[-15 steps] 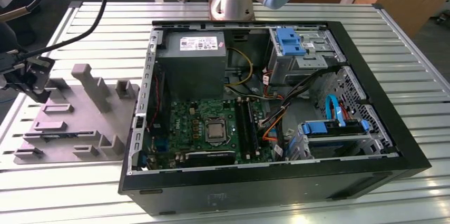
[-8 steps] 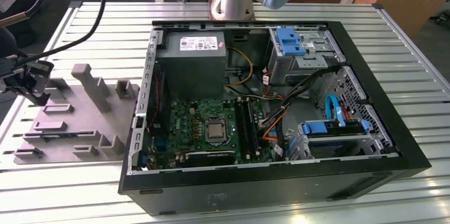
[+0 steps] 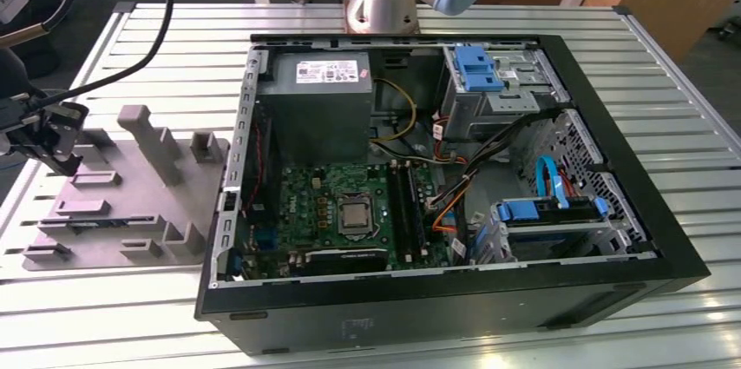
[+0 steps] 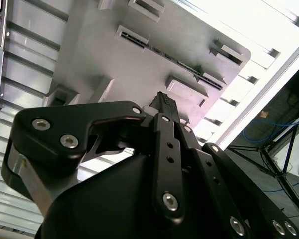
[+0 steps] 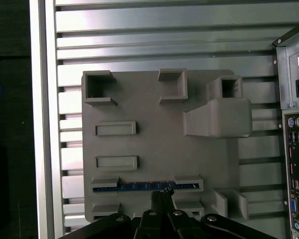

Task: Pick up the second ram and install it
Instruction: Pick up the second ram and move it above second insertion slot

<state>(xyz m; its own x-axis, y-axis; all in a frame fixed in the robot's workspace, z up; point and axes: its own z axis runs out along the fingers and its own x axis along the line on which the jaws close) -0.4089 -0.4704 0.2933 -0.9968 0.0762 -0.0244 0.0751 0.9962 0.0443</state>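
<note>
**A:** Start at the far left of the exterior view. How far along is the job?

**B:** Early, I'd judge. The gripper (image 3: pixel 69 163) hangs over the grey tray (image 3: pixel 116 204) at the lower left. The second ram (image 5: pixel 134 187) stands on edge in a long slot of that tray, not yet lifted.

**A:** Is it gripped?

**B:** It doesn't look so. In the first wrist view the fingertips (image 5: pixel 158 196) are drawn close together, well above the stick. In the second wrist view the gripper (image 4: pixel 163 99) sits above the tray, with nothing I can see clamped in it. The tips do not touch the stick.

**A:** And further right?

**B:** The open computer case (image 3: pixel 463 299) takes the middle and right of the frame. The motherboard (image 3: pixel 307 204) lies inside it, and its long black slots (image 3: pixel 405 204) are well apart from the tray. So the lifting and the installing are both left to do.

**A:** And the arm's pose?

**B:** The arm base (image 3: pixel 383 0) stands at the upper centre, behind the case. The wrist end comes in at the far left edge, with the fingers pointing down at the tray.
</note>
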